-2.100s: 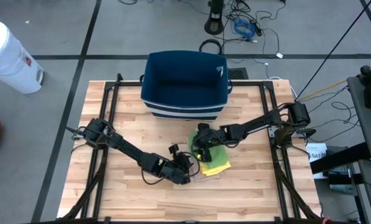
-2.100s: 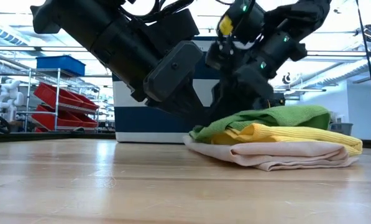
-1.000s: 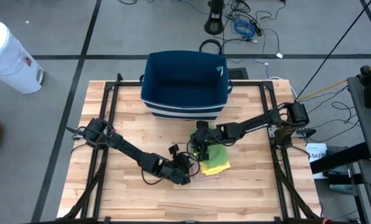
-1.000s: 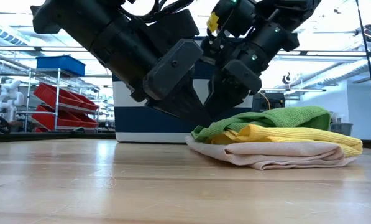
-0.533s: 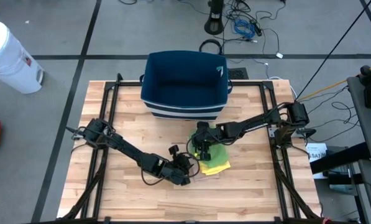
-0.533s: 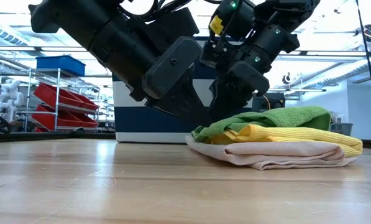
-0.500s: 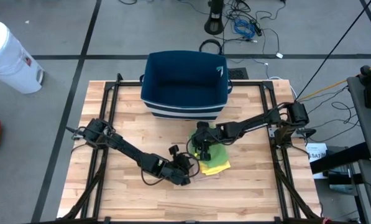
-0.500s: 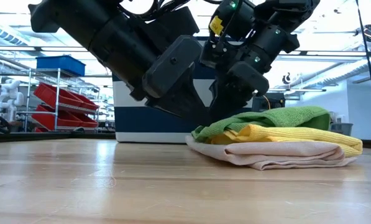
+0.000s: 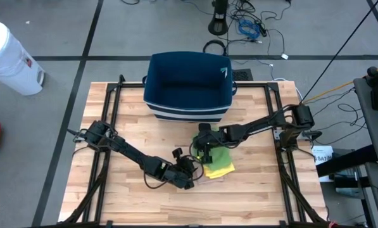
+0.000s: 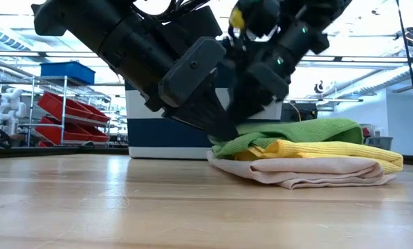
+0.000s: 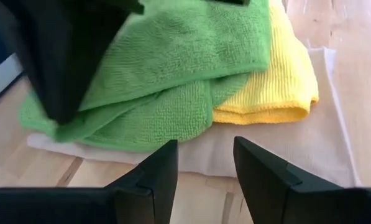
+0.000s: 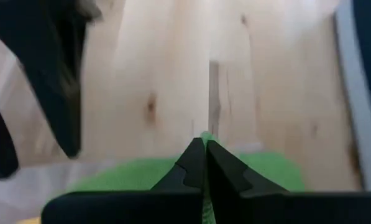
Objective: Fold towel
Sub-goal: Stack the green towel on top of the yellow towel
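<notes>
Pinching green towel point(image 12: 141, 174), right tool point(image 12: 203, 148); left tool point(image 11: 204, 163) spread; blue bin point(image 9: 187, 85) interior dark, contents indiscernible.

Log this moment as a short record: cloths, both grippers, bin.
stack: green towel on top, yellow towel under it, beige towel at the bottom, on the table
right gripper: shut on an edge of the green towel
left gripper: open, low beside the stack, holding nothing
bin: dark blue, at the table's far side, apart from the stack
</notes>
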You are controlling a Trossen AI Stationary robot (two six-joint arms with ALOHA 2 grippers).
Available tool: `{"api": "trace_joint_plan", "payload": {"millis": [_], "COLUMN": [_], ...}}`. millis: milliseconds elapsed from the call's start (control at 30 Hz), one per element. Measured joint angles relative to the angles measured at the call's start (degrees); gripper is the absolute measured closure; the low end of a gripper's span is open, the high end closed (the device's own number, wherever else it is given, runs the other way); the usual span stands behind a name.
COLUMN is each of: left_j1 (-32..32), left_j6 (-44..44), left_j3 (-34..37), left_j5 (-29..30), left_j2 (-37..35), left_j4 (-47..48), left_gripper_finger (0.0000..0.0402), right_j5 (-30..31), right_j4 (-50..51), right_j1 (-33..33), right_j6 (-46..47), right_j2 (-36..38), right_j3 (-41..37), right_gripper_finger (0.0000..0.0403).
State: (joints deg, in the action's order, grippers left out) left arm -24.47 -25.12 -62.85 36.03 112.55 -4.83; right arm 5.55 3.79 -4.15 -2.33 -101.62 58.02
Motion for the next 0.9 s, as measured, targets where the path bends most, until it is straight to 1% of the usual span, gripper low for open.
{"api": "trace_joint_plan", "payload": {"millis": [200,400,600,767,833,900], "left_j1": [-0.1,-0.1,-0.1,-0.3,-0.5,-0.7], "left_j6": [0.1,0.1,0.1,0.1,0.2,0.2], "left_j3": [0.0,0.0,0.0,0.0,0.0,0.0], "left_j5": [-0.2,-0.4,-0.4,-0.4,-0.4,-0.4], "left_j2": [0.0,0.0,0.0,0.0,0.0,0.0], "left_j4": [0.2,0.5,0.9,0.9,0.9,1.0], "left_gripper_finger": [0.0239,0.0239,0.0239,0.0239,0.0239,0.0239], "right_j5": [6.4,12.8,13.8,9.9,9.3,9.4], "right_j4": [7.0,11.9,12.2,16.5,17.2,18.4], "right_j1": [-1.5,1.7,5.0,7.2,7.1,6.1], "right_j6": [-3.7,-4.8,-6.9,-6.7,-6.7,-6.6], "right_j2": [0.6,0.6,0.6,0.0,0.0,0.5], "right_j3": [6.2,6.9,6.8,6.8,6.1,5.9], "right_gripper_finger": [0.0403,0.0403,0.0403,0.04,0.0384,0.0355]}}
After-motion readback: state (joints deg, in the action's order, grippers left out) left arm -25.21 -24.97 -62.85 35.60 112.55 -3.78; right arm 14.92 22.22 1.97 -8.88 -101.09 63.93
